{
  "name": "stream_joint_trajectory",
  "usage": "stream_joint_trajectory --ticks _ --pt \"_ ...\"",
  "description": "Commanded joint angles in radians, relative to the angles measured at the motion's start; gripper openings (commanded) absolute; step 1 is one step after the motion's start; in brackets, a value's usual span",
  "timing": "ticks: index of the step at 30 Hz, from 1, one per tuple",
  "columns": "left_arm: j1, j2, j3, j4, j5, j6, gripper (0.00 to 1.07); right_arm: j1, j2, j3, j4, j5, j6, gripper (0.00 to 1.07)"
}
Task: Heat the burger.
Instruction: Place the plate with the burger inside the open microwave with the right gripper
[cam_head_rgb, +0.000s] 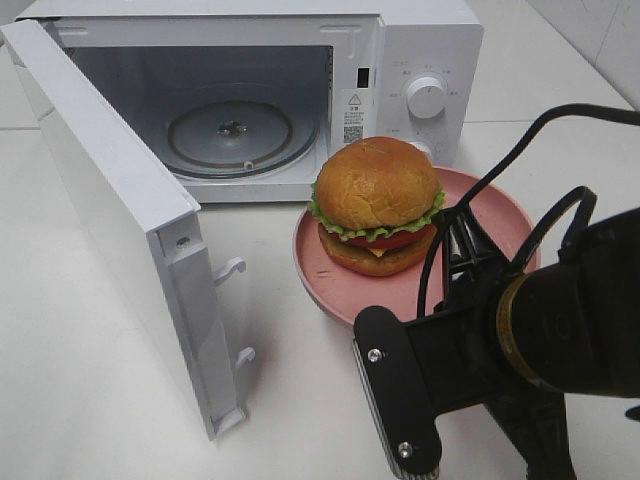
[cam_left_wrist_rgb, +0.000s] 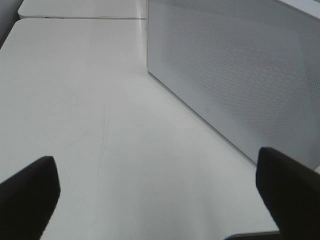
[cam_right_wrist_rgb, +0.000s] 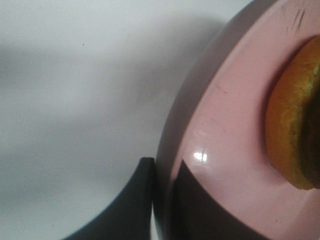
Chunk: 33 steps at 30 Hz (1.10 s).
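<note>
Right gripper (cam_right_wrist_rgb: 160, 200) clamped on near rim of plate (cam_head_rgb: 330, 275), burger (cam_head_rgb: 377, 205) sits mid-plate just beyond claw, microwave (cam_head_rgb: 430, 50) cavity lies back-left of plate, so right arm is nearer; left gripper (cam_left_wrist_rgb: 155, 175) spread wide, empty, over table (cam_left_wrist_rgb: 100, 100)

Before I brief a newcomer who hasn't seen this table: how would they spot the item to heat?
Find the white microwave oven with its door swung open. In front of it sits a round pink plate. On it stands the burger, with golden-brown domed bun, frilly green lettuce and red tomato, the only food in sight.
</note>
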Motion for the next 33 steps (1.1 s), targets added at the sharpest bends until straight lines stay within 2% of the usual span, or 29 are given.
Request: stream_joint_trajectory --ticks 1,3,6,8,11,13,23,30,33 --pt "0.002 -0.023 0.001 -0.006 -0.009 -0.006 1.0 -0.032 -0.008 0.002 -0.03 -0.049 -0.077 0.03" --pt "0.002 -0.023 0.001 -0.006 -0.009 -0.006 1.0 -0.076 -0.008 0.002 -0.029 -0.084 -0.154 0.03" --pt "0.002 -0.023 0.001 -0.006 -0.009 -0.006 1.0 -0.086 -0.008 0.002 -0.029 -0.093 -0.177 0.03" --pt "0.002 -0.023 0.001 -0.006 -0.009 -0.006 1.0 -0.132 -0.008 0.002 0.023 -0.135 -0.297 0.03" --pt "0.002 -0.023 0.001 -0.006 -0.009 -0.006 1.0 -0.145 -0.008 0.002 0.042 -0.149 -0.326 0.03" --pt "0.002 -0.023 0.001 -0.006 -0.009 -0.006 1.0 -0.192 -0.008 0.002 0.123 -0.188 -0.463 0.03" --pt "0.002 -0.023 0.001 -0.006 -0.009 -0.006 1.0 -0.304 -0.02 -0.009 0.308 -0.259 -0.775 0.04" --pt "0.002 -0.018 0.001 -0.006 -0.009 -0.006 1.0 -0.353 -0.049 -0.054 0.394 -0.252 -0.912 0.04" --pt "0.002 -0.017 0.001 -0.006 -0.009 -0.006 1.0 -0.376 -0.049 -0.081 0.496 -0.237 -1.039 0.04"
